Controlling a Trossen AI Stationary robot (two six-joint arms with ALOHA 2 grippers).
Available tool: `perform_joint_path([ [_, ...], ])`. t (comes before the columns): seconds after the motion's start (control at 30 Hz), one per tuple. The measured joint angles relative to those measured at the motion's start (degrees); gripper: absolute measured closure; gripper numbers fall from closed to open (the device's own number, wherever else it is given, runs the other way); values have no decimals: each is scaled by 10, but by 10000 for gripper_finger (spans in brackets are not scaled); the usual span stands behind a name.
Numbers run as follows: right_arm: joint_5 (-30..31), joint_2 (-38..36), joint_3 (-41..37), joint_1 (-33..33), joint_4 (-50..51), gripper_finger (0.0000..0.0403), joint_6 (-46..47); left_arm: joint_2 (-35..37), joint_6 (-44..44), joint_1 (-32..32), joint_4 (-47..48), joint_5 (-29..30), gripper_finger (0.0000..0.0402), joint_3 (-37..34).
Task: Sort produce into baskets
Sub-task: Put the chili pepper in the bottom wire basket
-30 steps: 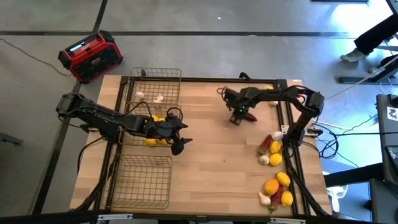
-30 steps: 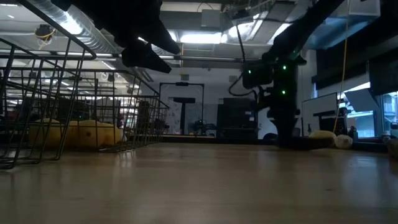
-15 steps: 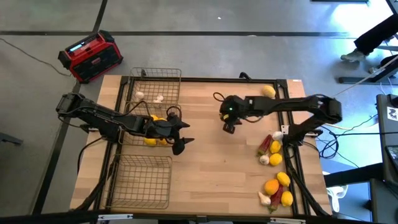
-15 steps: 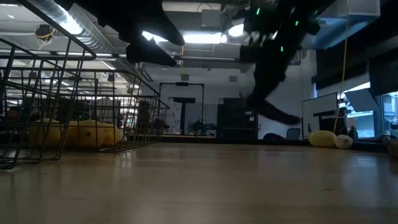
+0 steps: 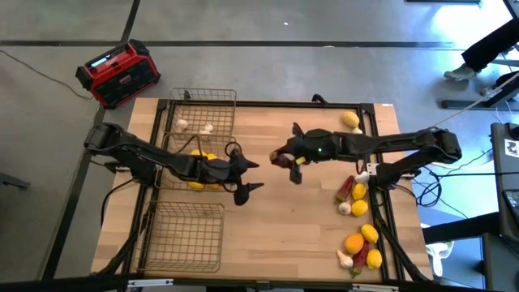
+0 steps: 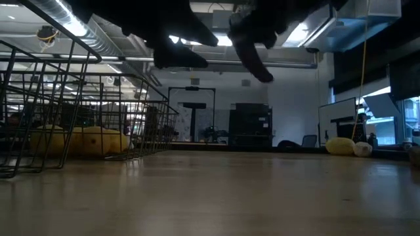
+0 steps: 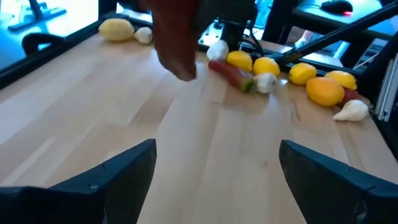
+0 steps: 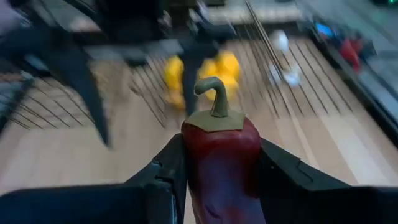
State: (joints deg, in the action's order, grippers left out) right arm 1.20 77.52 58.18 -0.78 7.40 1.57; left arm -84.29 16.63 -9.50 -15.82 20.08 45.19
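Even, bright light falls on the pale wooden slatted table from above, shadows soft beneath the arms. At table height the arms are black silhouettes against glaring white ceiling strip lights. The right wrist view is motion-smeared behind a sharp dark red chili pepper; beyond the table, cold blue glow.

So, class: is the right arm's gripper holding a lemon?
No: the right gripper is clamped on a red chili pepper with a green stem.

Two dark, slender jointed arms, each ending in a black two-fingered gripper with wedge-shaped fingers.
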Motion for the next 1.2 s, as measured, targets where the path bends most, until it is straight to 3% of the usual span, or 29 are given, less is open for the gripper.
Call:
perform_joint_path([
  [0.5,-10,36,0,59,-191,269,-49,-18,-32,0,-133,0,68,0],
  [0.63,-39,56,0,58,-233,269,-49,-18,-40,0,-147,0,86,0],
  [1.2,-40,71,0,61,-255,269,-41,-18,-70,-7,-148,3,283,0],
])
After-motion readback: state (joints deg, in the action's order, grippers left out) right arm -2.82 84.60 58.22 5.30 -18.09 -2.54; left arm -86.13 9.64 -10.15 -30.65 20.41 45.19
